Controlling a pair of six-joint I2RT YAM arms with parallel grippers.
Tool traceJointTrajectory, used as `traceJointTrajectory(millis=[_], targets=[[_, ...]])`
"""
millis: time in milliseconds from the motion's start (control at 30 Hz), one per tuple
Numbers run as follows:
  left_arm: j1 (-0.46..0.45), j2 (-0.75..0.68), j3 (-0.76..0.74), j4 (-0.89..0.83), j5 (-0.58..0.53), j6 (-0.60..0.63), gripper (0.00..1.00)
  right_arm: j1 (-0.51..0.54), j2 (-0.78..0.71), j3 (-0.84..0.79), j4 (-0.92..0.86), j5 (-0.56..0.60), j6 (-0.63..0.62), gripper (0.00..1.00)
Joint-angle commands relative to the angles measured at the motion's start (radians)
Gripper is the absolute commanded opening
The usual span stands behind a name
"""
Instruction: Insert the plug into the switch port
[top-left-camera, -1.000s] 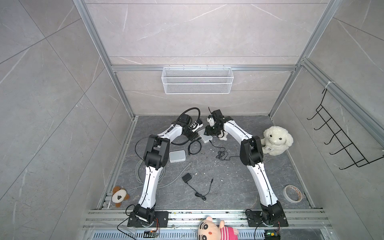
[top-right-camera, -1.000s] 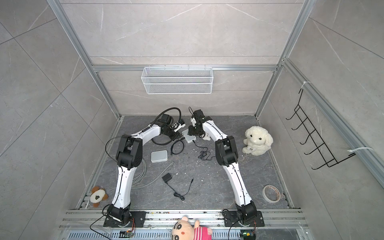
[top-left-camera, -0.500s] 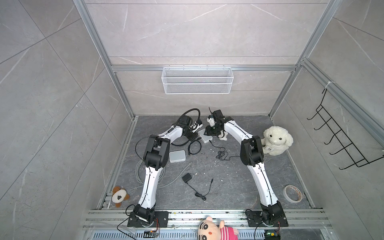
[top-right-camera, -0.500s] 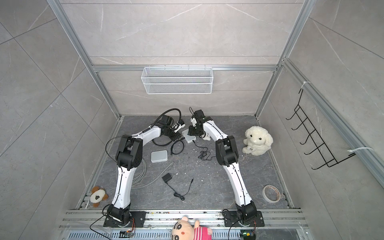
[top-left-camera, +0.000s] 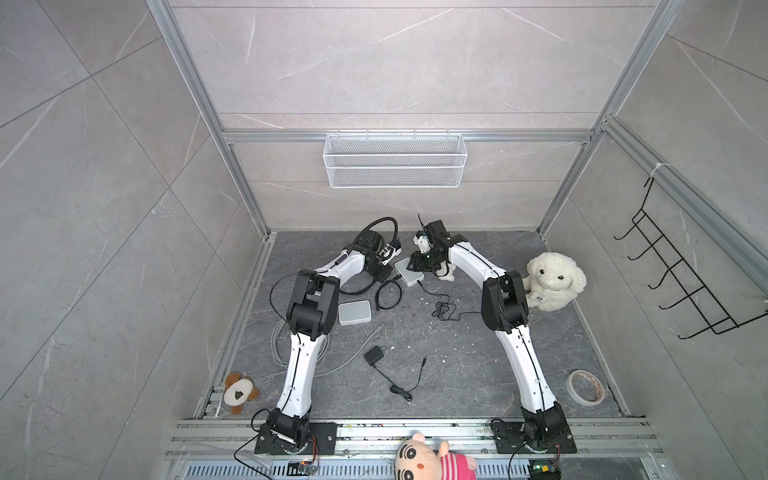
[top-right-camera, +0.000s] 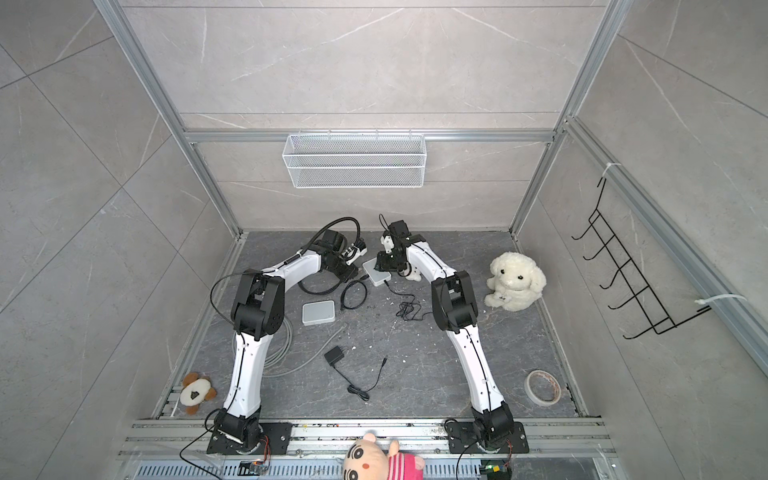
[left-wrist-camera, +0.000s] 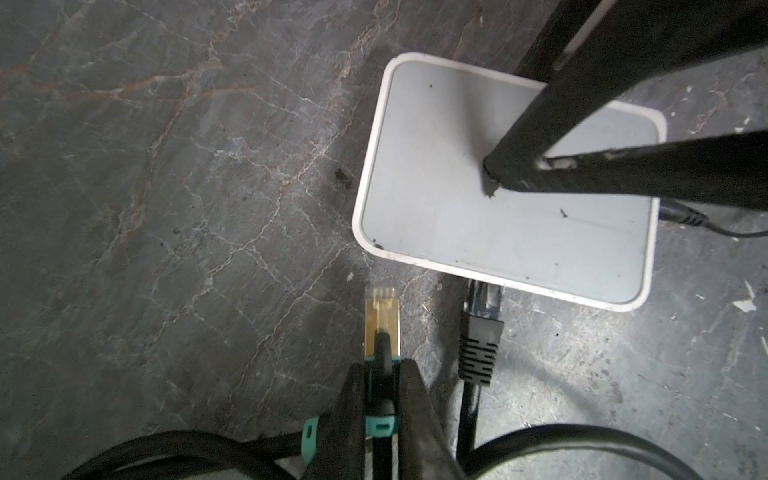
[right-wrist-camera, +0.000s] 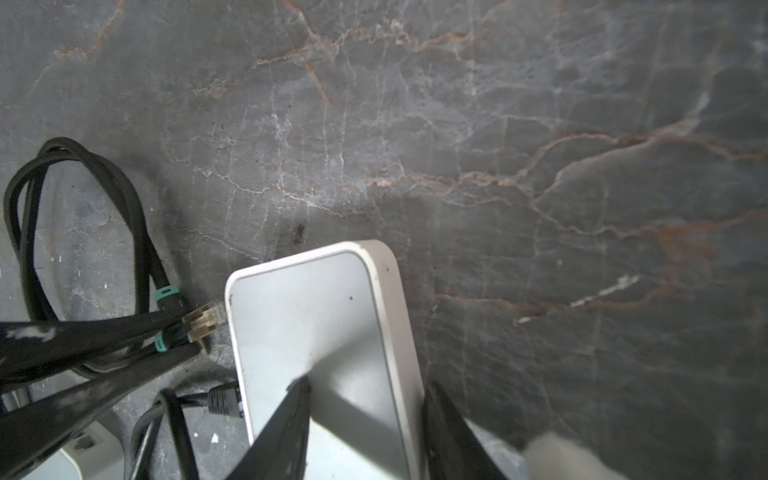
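The white switch lies on the dark floor at the back. My left gripper is shut on the plug, a gold connector with a teal boot on a black cable. The plug's tip stands a short way from the switch's port side, near its corner. A black plug sits in a port beside it. My right gripper is over the switch with its jaws apart. One fingertip rests on the switch's top. The other is at the edge away from the ports.
A second white box and a black cable coil lie close by on the left. A thin power lead runs from the switch. Nearer the front are a black adapter, grey cable, a plush dog and a tape roll.
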Motion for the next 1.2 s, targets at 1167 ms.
traceJointTrajectory(millis=[1167], targets=[[-0.063, -0.028, -0.023, -0.071, 0.185, 0.236, 0.0, 0.006, 0.142, 0.248, -0.326, -0.142, -0.287, 0.51]])
